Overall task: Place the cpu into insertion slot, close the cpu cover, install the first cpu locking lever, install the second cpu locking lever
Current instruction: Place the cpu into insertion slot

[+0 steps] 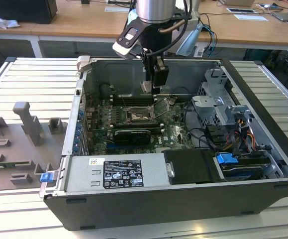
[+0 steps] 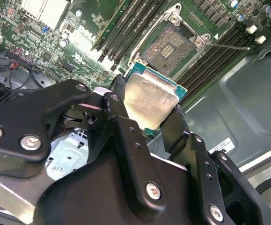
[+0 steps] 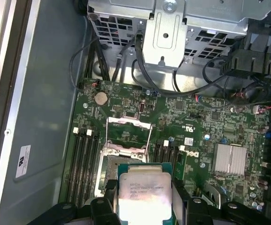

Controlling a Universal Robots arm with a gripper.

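While the cpu [image 2: 151, 96] hangs clear of the board, I hold it by two opposite edges. My gripper [image 2: 149, 104] is closed down to the chip's width, one of its fingers [image 2: 178, 119] on each side, with nothing else in its grasp. The chip's silver top faces my wrist, and a green rim shows round it in both wrist views.

The slot [image 2: 168, 47] lies below the chip and a little to one side, not yet squarely under it. In the second wrist view its dark, pin-filled square is in plain sight past the chip's far edge. In the first wrist view the chip overlaps only part of it. The chip's edges look roughly parallel to the slot's, so I judge that a small sideways offset and some height separate them, not a twist.

The cover [image 3: 128, 133] stands swung back on the side of the slot away from the chip, leaving the slot open. Memory slots [image 3: 84, 161] run along both flanks of the slot. In the exterior view I reach down into the case [image 1: 134, 209], holding the chip above the slot.
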